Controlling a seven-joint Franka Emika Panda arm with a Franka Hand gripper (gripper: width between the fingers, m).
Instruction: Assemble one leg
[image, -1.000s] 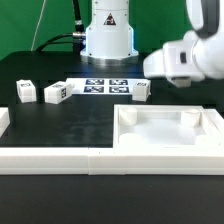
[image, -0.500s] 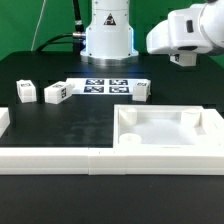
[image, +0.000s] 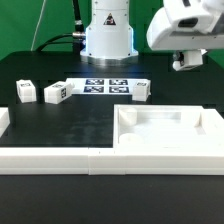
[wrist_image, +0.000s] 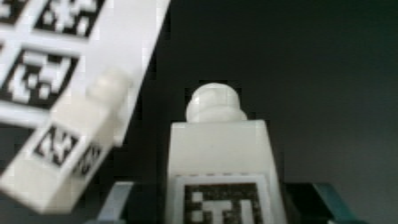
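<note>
My gripper (image: 186, 63) hangs high at the exterior view's right, shut on a leg (image: 187, 58). In the wrist view this leg (wrist_image: 217, 150) is a white block with a round peg on its far end and a black-and-white tag on its side, and it sits between my fingers (wrist_image: 125, 203). A second leg (image: 140, 90) lies on the table beside the marker board (image: 105, 86). It also shows in the wrist view (wrist_image: 75, 145). Two more legs (image: 25, 92) (image: 55, 92) lie at the exterior view's left.
The large white square tray-like piece with a raised rim (image: 170, 152) lies at the front right. A long white rail (image: 50, 160) runs along the front edge. The robot base (image: 108, 35) stands behind the marker board. The table is black.
My gripper has risen from just above the table at the exterior view's right to well above it, taking the leg up with it. The other legs have not moved.
</note>
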